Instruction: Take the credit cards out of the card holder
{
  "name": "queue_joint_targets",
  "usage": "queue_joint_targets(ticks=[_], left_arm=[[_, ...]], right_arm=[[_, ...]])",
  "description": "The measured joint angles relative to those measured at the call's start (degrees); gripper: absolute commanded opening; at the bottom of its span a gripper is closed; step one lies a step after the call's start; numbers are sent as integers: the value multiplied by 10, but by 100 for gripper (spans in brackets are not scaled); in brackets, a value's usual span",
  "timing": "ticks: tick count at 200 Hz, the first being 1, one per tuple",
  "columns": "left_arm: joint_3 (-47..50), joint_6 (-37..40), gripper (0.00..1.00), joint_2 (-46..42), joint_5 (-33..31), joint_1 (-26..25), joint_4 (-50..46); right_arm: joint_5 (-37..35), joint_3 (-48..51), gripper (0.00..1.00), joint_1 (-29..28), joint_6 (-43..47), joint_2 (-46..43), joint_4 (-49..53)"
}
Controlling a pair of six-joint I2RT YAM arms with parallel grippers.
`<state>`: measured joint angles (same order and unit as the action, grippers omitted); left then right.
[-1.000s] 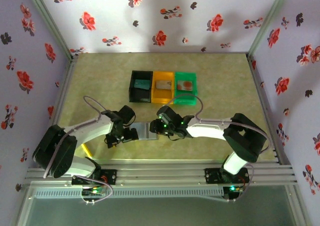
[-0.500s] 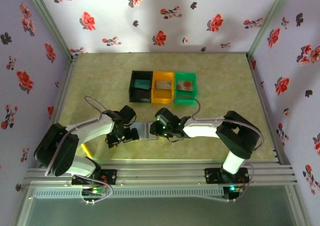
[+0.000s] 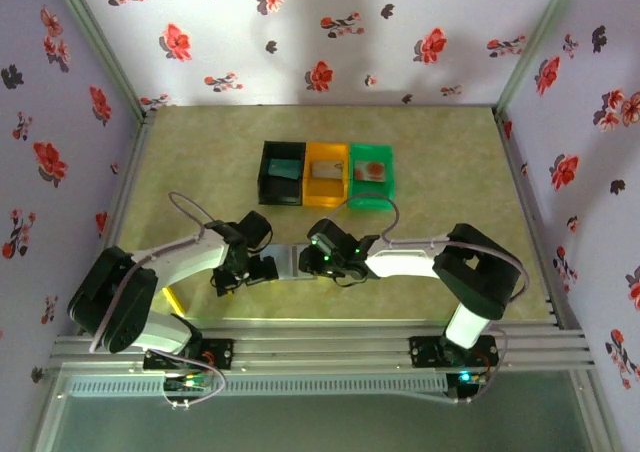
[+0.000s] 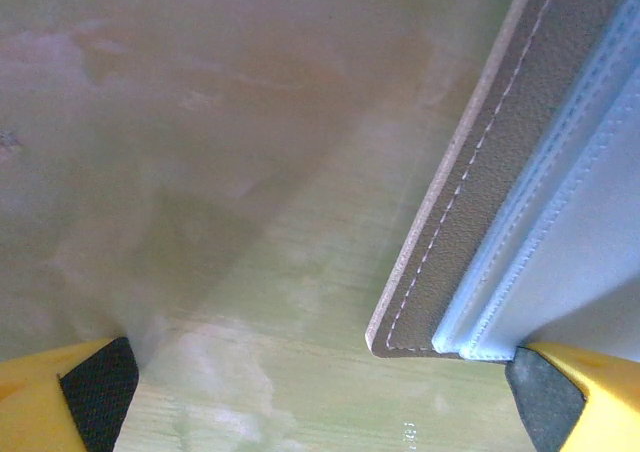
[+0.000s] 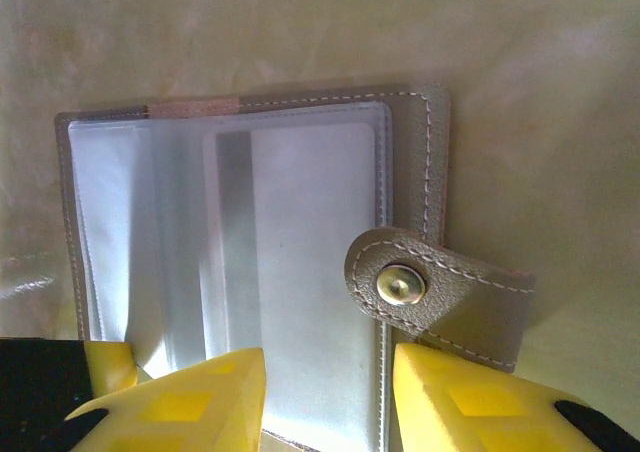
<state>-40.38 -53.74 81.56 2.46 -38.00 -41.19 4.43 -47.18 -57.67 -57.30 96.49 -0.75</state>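
The card holder lies open and flat on the table, a grey wallet with clear, pale plastic sleeves and a snap tab. In the top view the card holder sits between my two grippers. My right gripper hovers over its right panel, jaws partly apart, with nothing clamped between them. My left gripper stands wide open at the holder's left corner, its right fingertip against that edge. Credit cards lie in the bins: a blue-grey card, a pale card and one with a reddish mark.
A black bin, an orange bin and a green bin stand in a row just beyond the grippers. Metal rails run along the near edge. Floral walls close the table on three sides.
My right arm has barely moved and its gripper has come down slightly over the card holder. The left arm has stayed put.
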Motion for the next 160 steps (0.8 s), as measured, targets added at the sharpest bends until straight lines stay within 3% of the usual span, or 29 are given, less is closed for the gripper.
queue_joint_targets(ticks=[106,160], left_arm=[[3,-2,100,-2,0,0,3],[4,-2,100,-2,1,0,4]], right_arm=[[1,0,28,-6,-4,0,-5],[9,0,28,-7,-4,6,-24]])
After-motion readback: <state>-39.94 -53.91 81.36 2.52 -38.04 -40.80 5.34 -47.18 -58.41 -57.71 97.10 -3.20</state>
